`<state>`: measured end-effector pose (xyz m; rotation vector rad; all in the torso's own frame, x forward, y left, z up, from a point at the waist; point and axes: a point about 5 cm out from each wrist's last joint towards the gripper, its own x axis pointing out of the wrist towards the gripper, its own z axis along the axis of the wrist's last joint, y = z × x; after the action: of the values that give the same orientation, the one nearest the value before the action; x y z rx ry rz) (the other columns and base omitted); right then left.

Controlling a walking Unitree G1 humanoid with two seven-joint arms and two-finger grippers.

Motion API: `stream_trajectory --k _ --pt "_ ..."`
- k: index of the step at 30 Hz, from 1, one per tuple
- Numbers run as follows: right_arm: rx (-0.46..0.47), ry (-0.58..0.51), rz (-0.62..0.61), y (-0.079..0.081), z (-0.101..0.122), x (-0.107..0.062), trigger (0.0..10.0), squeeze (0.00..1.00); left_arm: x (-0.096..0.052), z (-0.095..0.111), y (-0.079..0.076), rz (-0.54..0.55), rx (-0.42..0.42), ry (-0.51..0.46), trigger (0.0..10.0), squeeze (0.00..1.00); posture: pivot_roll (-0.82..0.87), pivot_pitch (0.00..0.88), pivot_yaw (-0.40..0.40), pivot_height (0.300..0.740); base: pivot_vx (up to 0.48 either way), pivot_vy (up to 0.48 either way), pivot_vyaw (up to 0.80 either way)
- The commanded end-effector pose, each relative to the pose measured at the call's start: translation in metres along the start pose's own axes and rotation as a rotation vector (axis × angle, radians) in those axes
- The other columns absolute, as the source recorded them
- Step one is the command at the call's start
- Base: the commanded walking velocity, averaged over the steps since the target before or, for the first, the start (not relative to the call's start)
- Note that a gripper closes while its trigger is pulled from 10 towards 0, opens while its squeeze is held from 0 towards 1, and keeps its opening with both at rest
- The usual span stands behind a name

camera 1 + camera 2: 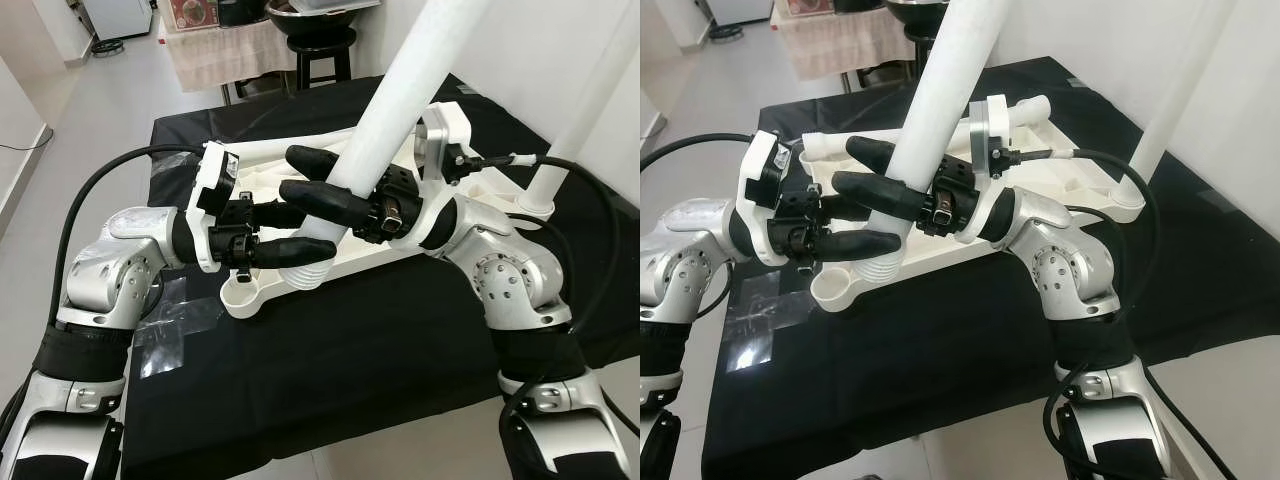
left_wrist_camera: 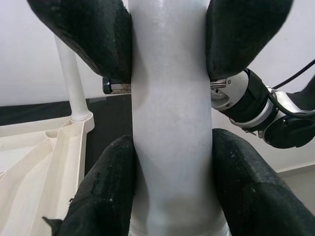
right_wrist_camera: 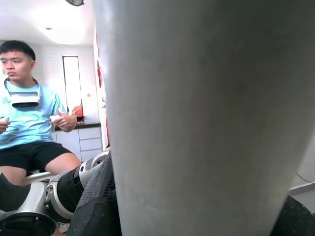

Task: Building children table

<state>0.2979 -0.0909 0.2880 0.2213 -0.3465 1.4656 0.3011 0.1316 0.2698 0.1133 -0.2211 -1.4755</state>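
A long white table leg (image 1: 400,90) slants up to the right over the upturned white tabletop (image 1: 270,175) on the black table. My left gripper (image 1: 300,232) is shut on the leg just above its ribbed screw end (image 1: 305,272). That end hovers tilted beside an open corner socket (image 1: 243,293). My right gripper (image 1: 318,180) is shut on the same leg slightly higher up. In the left wrist view the leg (image 2: 170,123) runs between my black fingers (image 2: 106,191). A second white leg (image 1: 585,110) stands upright in the far right corner of the tabletop.
A black cloth (image 1: 350,350) covers the table; a clear plastic wrap (image 1: 175,330) lies near its left edge. A black stool (image 1: 320,45) with a bowl stands behind. A white wall is on the right. A seated person (image 3: 29,123) appears in the right wrist view.
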Motion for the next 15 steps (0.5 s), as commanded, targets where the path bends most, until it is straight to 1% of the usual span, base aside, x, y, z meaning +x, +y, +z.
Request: stream_trajectory --k 1,2,3,6,7,8,9,10,11,13,15 --pt "0.01 0.009 0.038 0.005 -0.003 0.004 0.0 0.0 0.002 0.0 -0.003 -0.012 0.021 0.008 10.0 0.0 0.0 0.09 0.024 0.74 0.0 0.0 0.0" --pt "0.008 0.01 0.023 0.004 -0.004 0.003 0.0 0.0 0.002 -0.001 -0.002 0.006 0.023 0.006 10.0 0.0 0.0 0.091 0.021 0.74 0.0 0.0 0.0" --pt "0.002 0.008 -0.002 0.001 -0.004 0.003 0.0 0.0 0.001 0.0 0.002 0.04 -0.002 -0.018 10.0 0.15 0.0 0.091 0.022 0.74 0.0 0.0 0.0" --pt "-0.002 0.007 -0.018 0.0 -0.004 0.002 0.0 0.0 0.0 0.0 0.004 0.062 -0.023 -0.036 10.0 0.15 -0.01 0.091 0.023 0.74 0.0 0.0 0.0" --pt "-0.01 0.0 -0.046 -0.003 -0.003 0.001 0.0 0.0 -0.002 0.002 0.005 0.068 -0.04 -0.061 10.0 1.0 -0.01 0.09 0.024 0.74 0.0 0.0 0.0" --pt "-0.018 -0.014 -0.084 -0.007 -0.001 0.0 0.0 0.0 -0.008 0.003 0.005 0.082 -0.043 -0.074 10.0 1.0 -0.01 0.089 0.027 0.74 0.0 0.0 0.0" --pt "-0.018 -0.014 -0.084 -0.007 -0.001 0.0 0.0 0.0 -0.008 0.003 0.005 0.082 -0.043 -0.074 10.0 1.0 -0.01 0.089 0.027 0.74 0.0 0.0 0.0" --pt "-0.023 -0.025 -0.109 -0.01 0.001 -0.002 0.0 0.0 -0.012 0.004 0.006 0.089 -0.04 -0.079 10.0 1.0 -0.01 0.089 0.027 0.74 0.0 0.0 0.0" --pt "-0.023 -0.025 -0.109 -0.01 0.001 -0.002 0.0 0.0 -0.012 0.004 0.006 0.089 -0.04 -0.079 10.0 1.0 -0.01 0.089 0.027 0.74 0.0 0.0 0.0" --pt "-0.041 -0.056 -0.196 -0.019 0.007 -0.008 0.0 0.0 -0.032 0.006 0.005 0.128 -0.045 -0.091 10.0 1.0 -0.01 0.09 0.032 0.74 0.0 0.0 0.0" --pt "-0.058 -0.078 -0.275 -0.028 0.012 -0.014 0.0 0.0 -0.047 0.006 0.005 0.173 -0.049 -0.091 10.0 1.0 -0.01 0.09 0.032 0.74 0.0 0.0 0.0"
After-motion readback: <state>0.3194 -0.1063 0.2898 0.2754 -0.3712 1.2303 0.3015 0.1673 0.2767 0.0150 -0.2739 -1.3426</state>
